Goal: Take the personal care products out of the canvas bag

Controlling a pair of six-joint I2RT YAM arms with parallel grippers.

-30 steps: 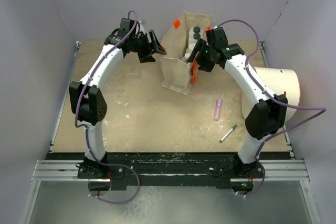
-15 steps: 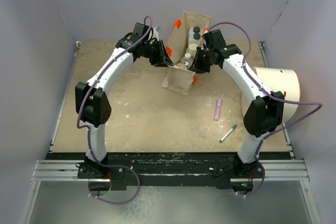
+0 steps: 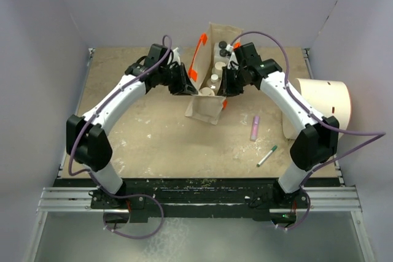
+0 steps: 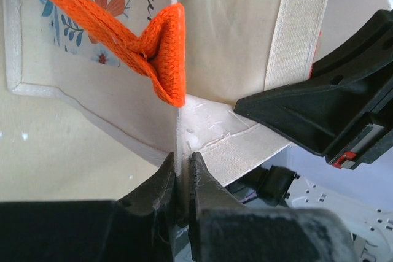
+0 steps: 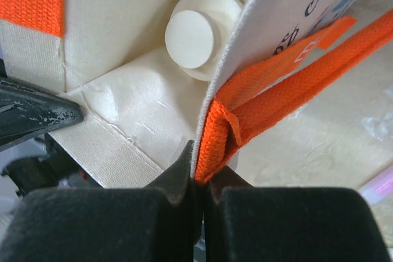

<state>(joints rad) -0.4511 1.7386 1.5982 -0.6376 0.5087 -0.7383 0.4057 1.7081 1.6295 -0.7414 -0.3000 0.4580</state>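
The canvas bag [image 3: 204,107] stands in the middle of the table with its mouth held wide. Several personal care products [image 3: 217,65] show inside: black caps at the back, white caps in the middle, a cream cap [image 5: 190,38] nearest. My left gripper [image 3: 190,86] is shut on the bag's left rim seam [image 4: 182,151], just below the orange handle [image 4: 164,53]. My right gripper [image 3: 226,88] is shut on the right rim, pinching canvas and orange strap [image 5: 216,136] together. Each wrist view shows the other gripper's black finger across the bag.
A small pink tube [image 3: 255,127] and a green pen [image 3: 266,156] lie on the table to the right of the bag. A large white cylinder [image 3: 322,105] lies on its side at the right edge, close behind the right arm's elbow.
Both grippers came in from open beside the bag and shut on its opposite rims. The bag's mouth now sits lower and nearer, with more bottle caps showing.
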